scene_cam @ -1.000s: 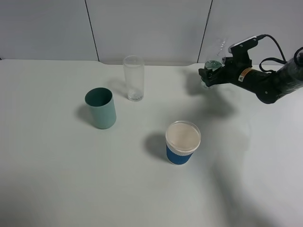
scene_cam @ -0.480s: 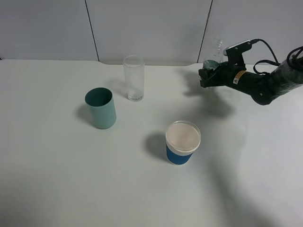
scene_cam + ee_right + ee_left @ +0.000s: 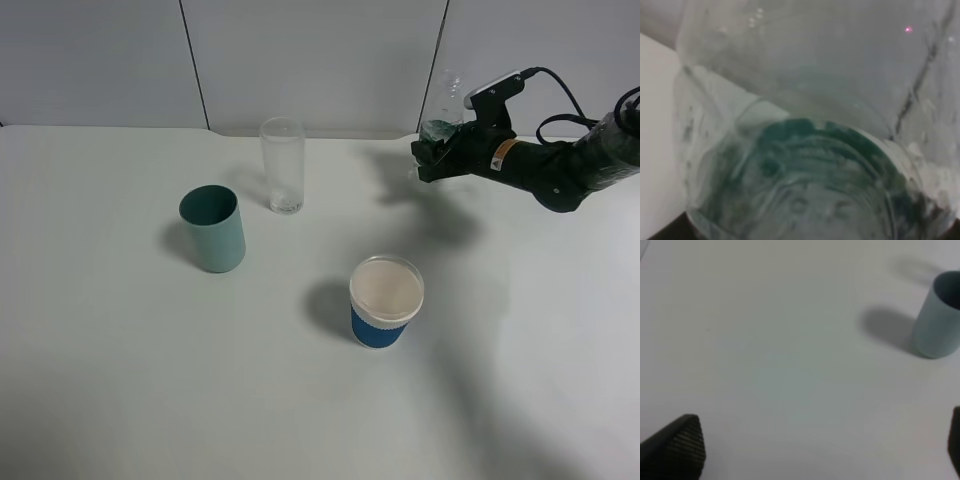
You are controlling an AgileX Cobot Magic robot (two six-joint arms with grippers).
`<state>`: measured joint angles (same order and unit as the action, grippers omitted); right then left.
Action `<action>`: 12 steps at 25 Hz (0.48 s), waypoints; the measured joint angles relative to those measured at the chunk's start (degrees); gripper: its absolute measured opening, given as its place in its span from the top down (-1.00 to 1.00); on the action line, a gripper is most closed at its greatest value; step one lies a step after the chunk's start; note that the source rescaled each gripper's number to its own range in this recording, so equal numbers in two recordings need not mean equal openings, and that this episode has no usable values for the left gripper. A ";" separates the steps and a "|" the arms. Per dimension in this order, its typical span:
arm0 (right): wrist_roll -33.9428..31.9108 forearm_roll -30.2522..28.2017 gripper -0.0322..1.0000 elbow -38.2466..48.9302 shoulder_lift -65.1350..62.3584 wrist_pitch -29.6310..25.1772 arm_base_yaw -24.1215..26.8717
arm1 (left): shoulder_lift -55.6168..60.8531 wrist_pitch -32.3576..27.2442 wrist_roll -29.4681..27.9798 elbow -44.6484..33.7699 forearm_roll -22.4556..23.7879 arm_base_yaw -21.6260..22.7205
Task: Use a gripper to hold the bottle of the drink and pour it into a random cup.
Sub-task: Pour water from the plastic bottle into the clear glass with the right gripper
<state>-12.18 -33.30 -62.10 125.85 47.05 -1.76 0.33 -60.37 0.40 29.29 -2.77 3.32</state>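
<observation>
My right gripper (image 3: 433, 157) is shut on the bottle (image 3: 439, 127), a small clear plastic one with a dark green label. It holds the bottle on the table top at the back right, neck pointing up and slightly tilted. The bottle fills the right wrist view (image 3: 805, 165), so the fingers are hidden there. The tall clear glass cup (image 3: 282, 165) stands upright at the back middle, well to the left of the bottle. My left gripper (image 3: 822, 440) is open and empty above bare table. It does not show in the exterior high view.
A teal plastic cup (image 3: 212, 228) stands left of the middle and also shows in the left wrist view (image 3: 940, 315). A white paper cup with a blue sleeve (image 3: 386, 300) stands in front of the middle. The white table (image 3: 120, 380) meets a grey wall behind.
My right gripper has moved a little to the left with the bottle in it, toward the glass cup. The cups have not moved.
</observation>
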 joint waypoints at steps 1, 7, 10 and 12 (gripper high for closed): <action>-0.48 -0.30 0.94 0.67 -0.48 0.00 -0.17 | 0.00 0.00 0.00 0.00 0.00 0.00; -2.94 -0.81 0.94 5.63 -5.10 -1.96 -0.40 | 0.00 0.00 0.00 0.00 0.00 0.00; -5.25 -0.92 0.94 7.89 -8.86 -4.74 -0.40 | 0.00 0.00 0.00 0.00 0.00 0.00; -6.76 -1.20 0.94 8.88 -11.62 -6.87 -0.76 | 0.00 0.00 0.00 0.00 0.00 0.00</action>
<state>-18.95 -34.50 -53.22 114.23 40.18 -2.52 0.33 -60.37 0.40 29.29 -2.77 3.32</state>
